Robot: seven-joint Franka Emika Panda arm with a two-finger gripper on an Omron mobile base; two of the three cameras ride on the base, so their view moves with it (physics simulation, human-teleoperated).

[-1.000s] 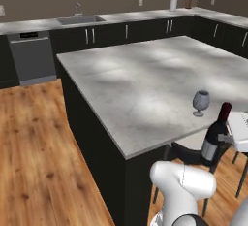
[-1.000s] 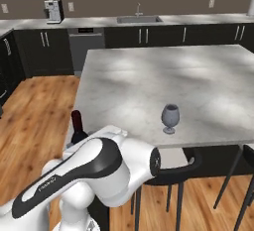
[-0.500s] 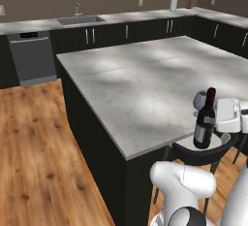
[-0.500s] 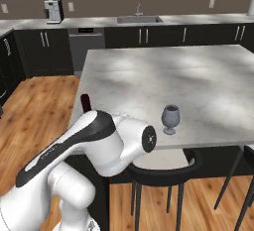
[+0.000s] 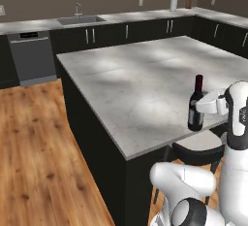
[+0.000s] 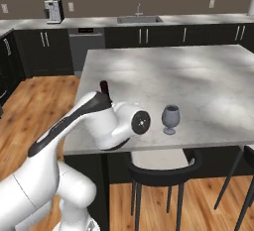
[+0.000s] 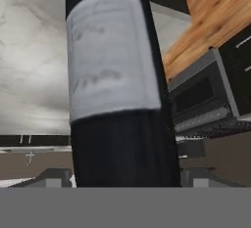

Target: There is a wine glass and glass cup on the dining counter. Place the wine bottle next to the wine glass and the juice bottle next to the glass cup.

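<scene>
The wine bottle [image 5: 195, 107], dark with a red capped neck, stands upright at the front right edge of the dining counter [image 5: 131, 74]. Its base sits at or just above the stone top. My gripper [image 5: 201, 107] is shut on its body from the right. In the hand view its pale label [image 7: 112, 56] stands in the centre, with my fingertips [image 7: 49, 177] on either side. From the right base view my arm hides the bottle except for its red cap [image 6: 104, 86]. The wine glass [image 6: 170, 119] stands to its right near the counter's [image 6: 198, 71] front edge. The juice bottle and glass cup are out of view.
A black stool [image 5: 196, 151] is tucked under the counter's front edge, also seen from the other side [image 6: 163, 168]. Wall counters with a sink [image 5: 80, 20], a dishwasher [image 5: 30, 55] and a coffee machine [image 6: 52, 11] line the back. Wood floor lies to the left.
My arm has carried the wine bottle from beyond the counter's edge in over the stone top, close to the wine glass, which my arm now hides in the left base view.
</scene>
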